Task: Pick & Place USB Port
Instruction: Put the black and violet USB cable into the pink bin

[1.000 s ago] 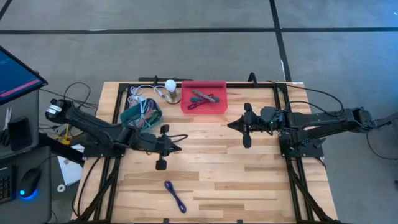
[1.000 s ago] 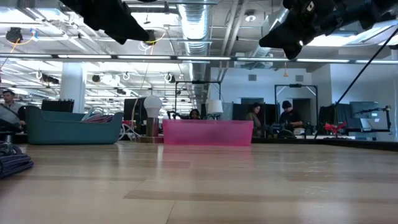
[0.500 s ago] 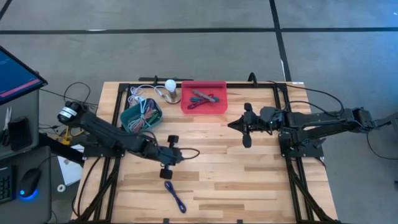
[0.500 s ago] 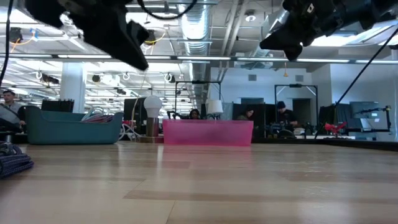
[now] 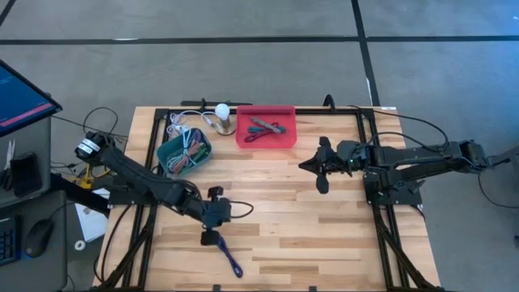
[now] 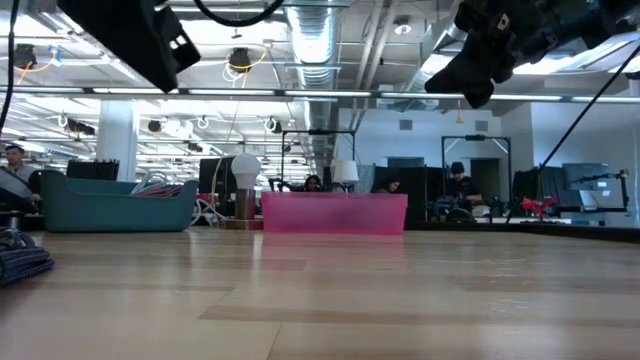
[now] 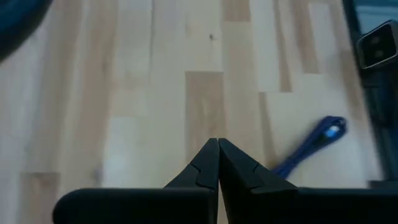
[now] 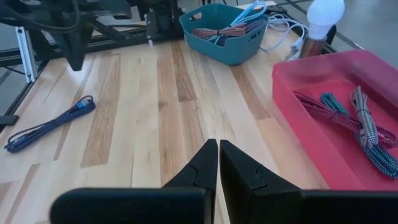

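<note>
A blue USB cable (image 5: pixel 229 256) lies flat in a loose bundle near the table's near edge. It also shows in the left wrist view (image 7: pixel 309 148), in the right wrist view (image 8: pixel 48 125) and at the low view's left edge (image 6: pixel 20 262). My left gripper (image 5: pixel 225 216) hovers just beyond the cable's far end, shut (image 7: pixel 217 149), touching nothing. My right gripper (image 5: pixel 302 165) waits shut (image 8: pixel 218 148) above the table's right half, in front of the red bin (image 5: pixel 265 108), which holds other cables.
A teal basket of cables (image 5: pixel 184 152) and a white bulb on a stand (image 5: pixel 221 111) sit at the far left, beside the red bin (image 8: pixel 323 68). Black frame rails (image 5: pixel 152 130) run along the table's sides. Bare wood spreads across the middle and the near right.
My left gripper has swung from the table's middle toward the near edge and now sits over the far end of the blue cable. It stayed shut. The cable has not moved.
</note>
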Robot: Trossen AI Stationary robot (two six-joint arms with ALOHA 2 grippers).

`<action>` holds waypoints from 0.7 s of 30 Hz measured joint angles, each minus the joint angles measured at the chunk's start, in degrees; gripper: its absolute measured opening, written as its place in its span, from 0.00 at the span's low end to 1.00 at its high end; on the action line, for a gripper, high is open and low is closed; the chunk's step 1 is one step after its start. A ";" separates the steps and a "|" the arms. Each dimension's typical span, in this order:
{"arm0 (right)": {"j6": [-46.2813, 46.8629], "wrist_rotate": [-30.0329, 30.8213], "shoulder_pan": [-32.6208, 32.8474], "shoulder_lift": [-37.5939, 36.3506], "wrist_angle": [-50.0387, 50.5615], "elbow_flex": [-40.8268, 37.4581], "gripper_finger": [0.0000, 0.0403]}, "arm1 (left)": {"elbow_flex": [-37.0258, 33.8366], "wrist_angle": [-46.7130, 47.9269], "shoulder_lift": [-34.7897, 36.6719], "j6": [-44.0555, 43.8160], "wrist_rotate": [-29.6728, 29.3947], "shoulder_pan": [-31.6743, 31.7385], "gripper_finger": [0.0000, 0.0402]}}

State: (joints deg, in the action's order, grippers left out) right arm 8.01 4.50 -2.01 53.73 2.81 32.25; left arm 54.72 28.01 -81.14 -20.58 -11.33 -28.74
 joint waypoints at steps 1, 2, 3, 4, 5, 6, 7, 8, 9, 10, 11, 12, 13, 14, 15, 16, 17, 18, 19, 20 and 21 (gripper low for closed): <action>0.11 -0.01 0.01 0.01 0.09 0.00 0.03 | 0.00 0.00 0.00 -1.32 0.47 -0.37 0.01; 0.20 0.01 0.01 0.01 0.11 0.00 0.03 | 0.00 0.03 0.00 -2.31 0.68 -0.81 0.01; 0.20 -0.01 0.01 0.01 0.11 0.00 0.03 | 0.00 0.08 0.00 -2.68 0.68 -1.30 0.01; 0.22 0.00 0.01 0.01 0.13 0.00 0.03 | 0.00 0.08 0.00 -2.75 0.64 -1.79 0.01; 0.22 0.01 -0.01 0.01 0.13 0.00 0.03 | 0.00 0.06 -0.03 -2.84 0.39 -2.29 0.01; 0.22 0.00 0.01 0.00 0.13 0.00 0.03 | 0.00 0.05 -0.28 -2.84 -0.16 -2.73 0.01; 0.22 0.01 0.01 0.01 0.13 0.00 0.03 | 0.00 0.05 -0.65 -2.83 -0.50 -3.05 0.01; 0.22 0.00 0.01 0.01 0.13 0.00 0.03 | 0.00 0.13 -1.17 -2.84 -0.73 -3.34 0.01; 0.22 0.01 0.00 0.00 0.13 0.00 0.03 | 0.00 0.12 -1.83 -2.84 -0.85 -3.60 0.01; 0.22 0.01 -0.01 0.01 0.13 0.00 0.03 | 0.00 0.06 -2.72 -2.78 -0.94 -3.72 0.01; 0.22 0.01 -0.01 0.01 0.13 0.00 0.03 | 0.00 0.10 -3.73 -2.38 -0.90 -3.98 0.01; 0.22 0.01 -0.01 0.01 0.11 0.00 0.03 | 0.00 0.10 -4.85 -2.00 -0.75 -4.29 0.01; 0.22 0.01 -0.01 0.01 0.09 0.00 0.03 | -0.01 0.12 -5.92 -1.49 -0.39 -4.54 0.01; 0.22 0.00 -0.01 0.00 0.09 0.00 0.03 | -0.02 0.11 -6.88 -0.98 0.50 -4.76 0.01; 0.29 0.00 -0.01 0.01 0.09 0.00 0.03 | -0.02 0.04 -7.73 -0.82 1.90 -4.80 0.02; 0.78 0.01 -0.01 0.01 0.09 0.00 0.03 | -0.02 0.08 -8.49 -0.73 3.26 -4.80 0.02; 1.20 0.00 -0.01 0.01 0.09 0.00 0.03 | -0.02 0.10 -9.12 -0.71 4.63 -4.75 0.02; 1.47 0.01 -0.03 0.00 0.09 0.00 0.03 | -0.02 0.10 -9.53 -0.72 5.53 -4.74 0.03; 1.61 0.01 -0.03 0.01 0.09 0.00 0.03 | -0.02 0.10 -9.82 -0.74 6.07 -4.74 0.03; 1.62 0.01 -0.01 0.00 0.09 0.00 0.03 | -0.02 0.08 -10.01 -0.76 6.66 -4.74 0.04; 1.60 0.01 -0.01 0.01 0.09 0.00 0.03 | -0.02 0.10 -10.08 -0.76 7.36 -4.74 0.05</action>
State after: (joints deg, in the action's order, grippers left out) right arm 9.61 4.51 -2.02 53.74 2.90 32.25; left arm 54.70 28.12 -91.22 -21.34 -3.97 -33.47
